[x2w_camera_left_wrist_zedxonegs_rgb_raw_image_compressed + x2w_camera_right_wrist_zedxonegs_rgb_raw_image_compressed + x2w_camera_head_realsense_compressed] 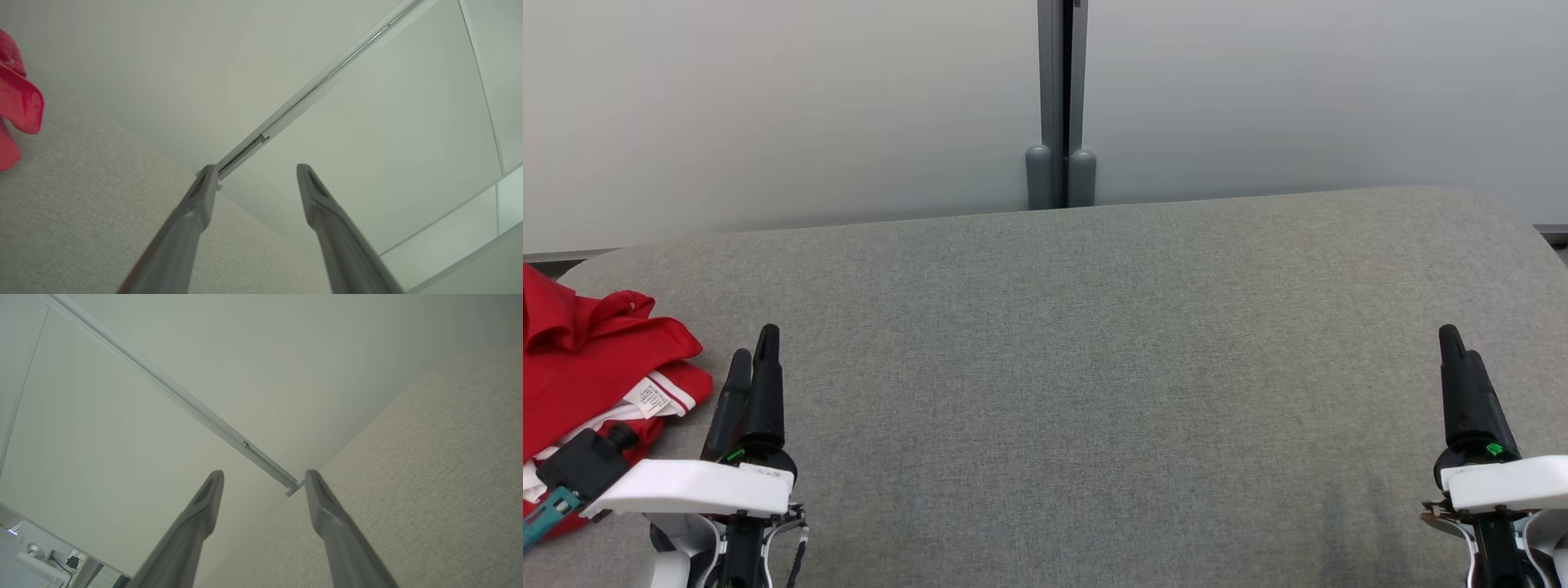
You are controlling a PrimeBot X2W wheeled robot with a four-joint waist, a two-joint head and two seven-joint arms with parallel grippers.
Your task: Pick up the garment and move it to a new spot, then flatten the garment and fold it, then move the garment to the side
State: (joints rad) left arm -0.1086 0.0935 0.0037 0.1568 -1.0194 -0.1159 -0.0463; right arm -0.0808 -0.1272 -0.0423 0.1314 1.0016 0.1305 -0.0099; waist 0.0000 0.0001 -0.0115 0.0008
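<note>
A red garment [592, 367] with white trim and a white label lies folded in a heap at the left edge of the grey fabric table [1094, 367]. Its red edge [16, 102] also peeks in at the left of the left wrist view. Just to its right, my left gripper [754, 347] hovers open over the table, apart from the cloth, with nothing between its fingers [204, 192]. At the far right my right gripper [1458, 343] is open too, its fingers [212, 494] holding nothing.
Pale wall panels rise right behind the table's rounded far edge, joined by a grey vertical post [1062, 106]. The table's wide grey middle lies between my two grippers. A black and teal part of my left arm [572, 474] overlaps the garment's near corner.
</note>
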